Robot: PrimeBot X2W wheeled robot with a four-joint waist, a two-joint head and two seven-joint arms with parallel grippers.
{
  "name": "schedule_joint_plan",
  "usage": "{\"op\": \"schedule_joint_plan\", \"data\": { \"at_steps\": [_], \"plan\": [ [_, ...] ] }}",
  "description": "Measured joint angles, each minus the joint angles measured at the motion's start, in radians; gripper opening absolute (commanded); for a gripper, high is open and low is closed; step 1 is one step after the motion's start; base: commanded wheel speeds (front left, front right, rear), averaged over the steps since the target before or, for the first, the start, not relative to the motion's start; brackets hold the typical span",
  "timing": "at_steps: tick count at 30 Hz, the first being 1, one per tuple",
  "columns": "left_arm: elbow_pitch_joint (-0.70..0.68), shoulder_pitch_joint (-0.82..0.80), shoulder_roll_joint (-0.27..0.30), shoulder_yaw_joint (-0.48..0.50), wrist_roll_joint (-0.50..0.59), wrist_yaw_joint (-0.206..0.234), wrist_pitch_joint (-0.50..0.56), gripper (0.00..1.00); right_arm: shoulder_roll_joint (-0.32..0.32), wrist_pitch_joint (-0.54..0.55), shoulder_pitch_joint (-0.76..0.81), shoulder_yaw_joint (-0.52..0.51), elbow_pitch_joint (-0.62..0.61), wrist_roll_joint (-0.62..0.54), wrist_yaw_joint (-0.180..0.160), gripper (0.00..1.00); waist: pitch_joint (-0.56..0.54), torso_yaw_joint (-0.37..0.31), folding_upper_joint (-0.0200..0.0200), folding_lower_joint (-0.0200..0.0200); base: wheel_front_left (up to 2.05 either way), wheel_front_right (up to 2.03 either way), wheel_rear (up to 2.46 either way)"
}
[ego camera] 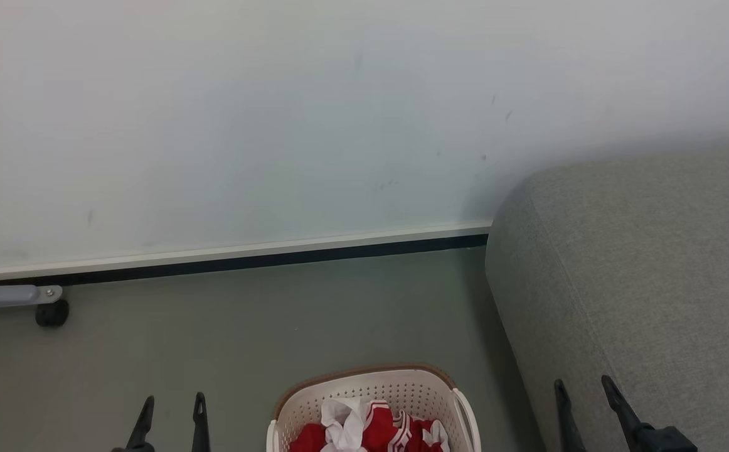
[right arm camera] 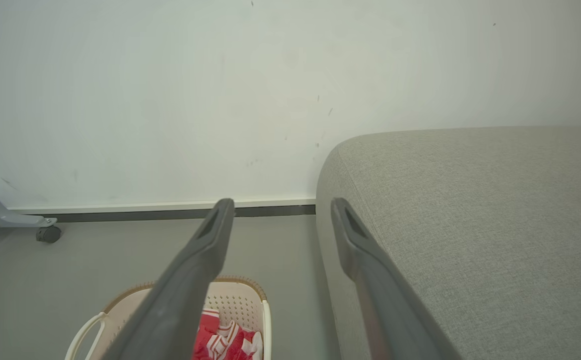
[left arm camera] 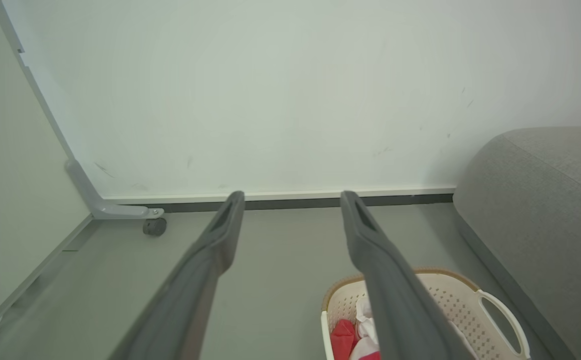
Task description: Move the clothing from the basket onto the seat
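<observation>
One wall [ego camera: 276,125], pale and lightly scuffed, takes most of the upper half of the head view. One dark baseboard strip [ego camera: 245,258] runs along its foot.

One seat [ego camera: 653,263], light-grey fabric with a rounded corner, fills the right side from above mid-frame down to the lower right.

One grey floor [ego camera: 245,333] covers the lower left and centre.

One basket [ego camera: 402,389] stands on the floor at bottom centre and is cut off by the frame edge. It is cream with perforated sides and a brown rim. We count one side handle in each wrist view. A strip of floor separates it from the seat's side.

Two grippers, each with two dark fingers:
- The left gripper [ego camera: 174,397] is at lower left over bare floor, jaws spread apart and holding nothing. It is well clear of the basket.
- The right gripper [ego camera: 582,381] is at lower right against the seat's side, also spread apart and holding nothing.

The clothing [ego camera: 377,430] lies crumpled inside the basket. It is red with thin white stripe trim and a white bunch on top. We cannot count the garments in the heap, and the folds leave nothing we can read.

One black caster [ego camera: 51,312] sits at the left edge under one grey metal leg [ego camera: 0,295].
</observation>
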Motion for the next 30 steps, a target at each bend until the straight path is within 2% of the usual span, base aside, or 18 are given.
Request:
{"op": "schedule_joint_plan", "data": {
  "at_steps": [6,13,30],
  "plan": [
    [-0.01,0.0,0.001,-0.01,0.011,-0.002,0.0,1.0,0.001,0.0,0.0,-0.006,-0.023,-0.008,0.0,1.0,0.035,-0.002,0.0,0.0,0.0,0.0,0.0],
    [-0.003,-0.016,0.0,-0.056,0.041,-0.028,0.0,1.0,0.006,-0.003,-0.01,-0.015,-0.076,-0.035,0.0,1.0,0.109,-0.013,0.0,0.0,0.0,0.0,0.0],
    [0.145,-0.216,-0.029,-0.189,0.12,-0.072,0.039,1.0,0.015,-0.004,-0.052,-0.012,-0.222,-0.1,-0.002,1.0,0.316,-0.095,0.0001,0.0002,0.0,0.0,0.0]
  ]
}}
